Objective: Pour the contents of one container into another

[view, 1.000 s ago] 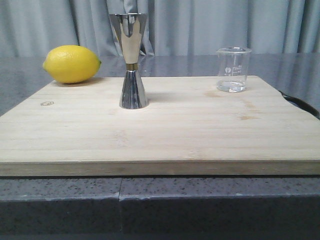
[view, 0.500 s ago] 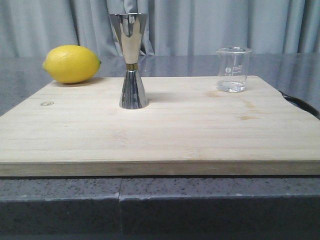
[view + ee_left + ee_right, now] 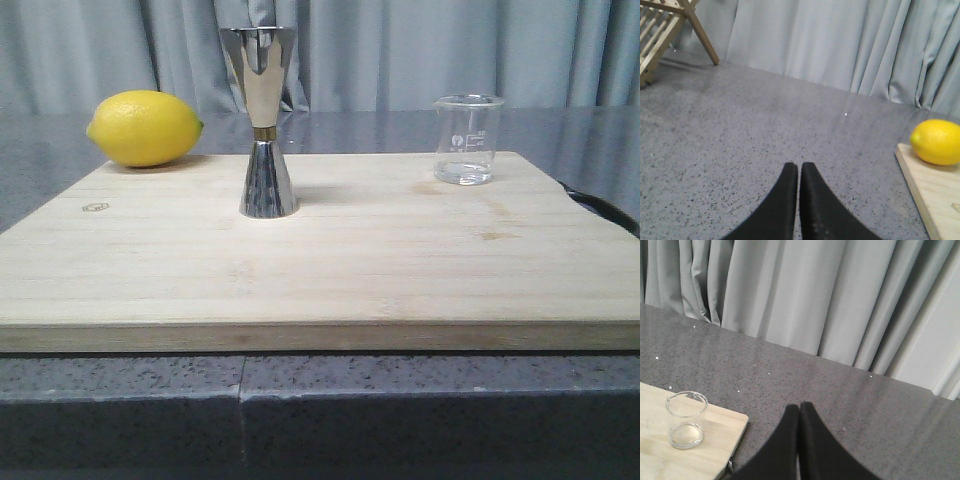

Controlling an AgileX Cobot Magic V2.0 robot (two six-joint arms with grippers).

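Beaker (image 3: 467, 139) stands at the board's (image 3: 350, 270) far right corner; right gripper (image 3: 800, 410), fingers together, should part them and grasp mid-wall before tipping toward the jigger (image 3: 264, 120).

Looks like a mock kitchen or bar counter set up in a lab, from where I'm sitting. Speckled grey stone countertop (image 3: 120, 400), a wooden cutting board (image 3: 320, 270) with a lemon (image 3: 144, 128), a steel jigger (image 3: 264, 120) and a small glass beaker (image 3: 466, 138). Grey curtains (image 3: 420, 50) all round the back, and a wooden rack (image 3: 662, 30) well beyond my left gripper (image 3: 799, 172).
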